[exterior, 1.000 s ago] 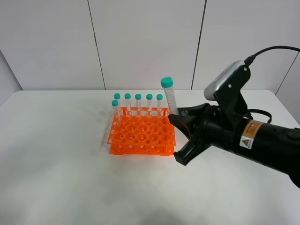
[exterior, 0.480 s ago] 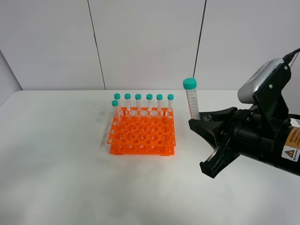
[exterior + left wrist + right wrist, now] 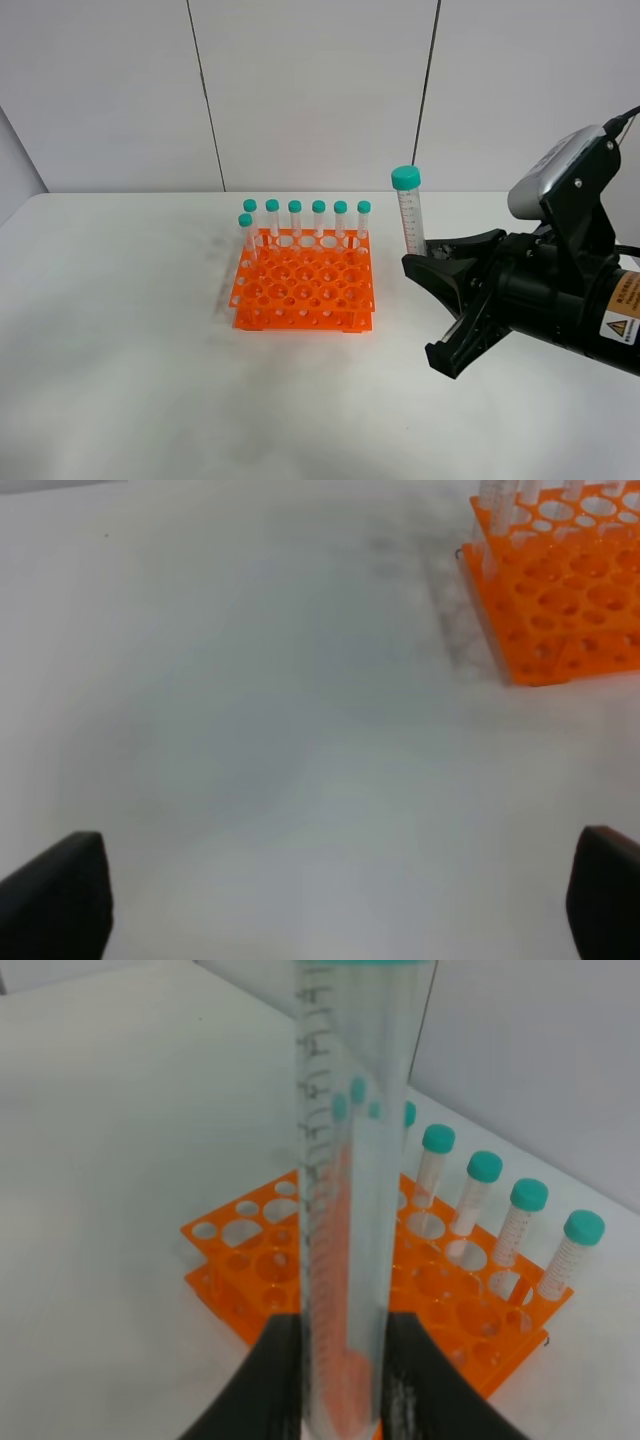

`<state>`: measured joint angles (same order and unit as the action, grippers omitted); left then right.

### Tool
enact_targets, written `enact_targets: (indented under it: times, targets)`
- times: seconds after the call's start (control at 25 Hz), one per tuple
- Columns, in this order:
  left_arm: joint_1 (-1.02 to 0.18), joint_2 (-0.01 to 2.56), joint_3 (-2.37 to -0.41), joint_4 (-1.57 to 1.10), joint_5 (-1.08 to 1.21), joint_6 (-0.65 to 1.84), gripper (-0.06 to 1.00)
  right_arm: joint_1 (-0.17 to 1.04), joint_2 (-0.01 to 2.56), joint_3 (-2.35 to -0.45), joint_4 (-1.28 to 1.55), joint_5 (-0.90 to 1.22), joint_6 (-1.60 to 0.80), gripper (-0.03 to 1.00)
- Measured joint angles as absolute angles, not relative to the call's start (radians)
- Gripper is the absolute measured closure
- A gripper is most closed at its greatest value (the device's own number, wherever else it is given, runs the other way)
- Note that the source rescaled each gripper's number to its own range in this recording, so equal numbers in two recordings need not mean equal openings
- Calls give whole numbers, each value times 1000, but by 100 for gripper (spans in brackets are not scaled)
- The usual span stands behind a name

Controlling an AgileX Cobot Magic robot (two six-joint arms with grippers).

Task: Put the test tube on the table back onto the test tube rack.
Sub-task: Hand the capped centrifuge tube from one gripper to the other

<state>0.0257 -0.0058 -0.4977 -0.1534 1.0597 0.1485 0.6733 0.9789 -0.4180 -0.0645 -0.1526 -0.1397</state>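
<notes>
Fingers (image 3: 60,900) of the left gripper (image 3: 330,905) are spread as wide as they go, and there's nothing between them, just bare white table (image 3: 120,350) underneath. Its wrist camera catches a corner of the rack off at about 1 o'clock. Over to the high view now: the orange test tube rack (image 3: 305,290) sits flat on the table, just to the 9 o'clock side of centre. It carries seven green-capped tubes (image 3: 295,218), all upright. Six line the 12 o'clock edge, and the seventh stands one row nearer at the 9 o'clock end. Out at 3 o'clock from the rack, clear of it, there's the test tube (image 3: 408,215), held upright in the air with its teal cap pointing to 12 o'clock. The right gripper (image 3: 420,258) has it, jaws clamped tight on the lower end. The right wrist view shows both dark fingers (image 3: 270,1380) pressed against the clear wall, and the tip is hidden between them.
</notes>
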Motion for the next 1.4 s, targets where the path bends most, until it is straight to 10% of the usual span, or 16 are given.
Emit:
enact_targets:
  times: [0.8,1.4]
  targets:
    - [-398,148,-516,-386,826,335,-6,673,979,-418,-65,-127,-140,94]
    - [-398,830,-655,-1440,637,1370,-6,673,979,-418,-65,-125,-140,94]
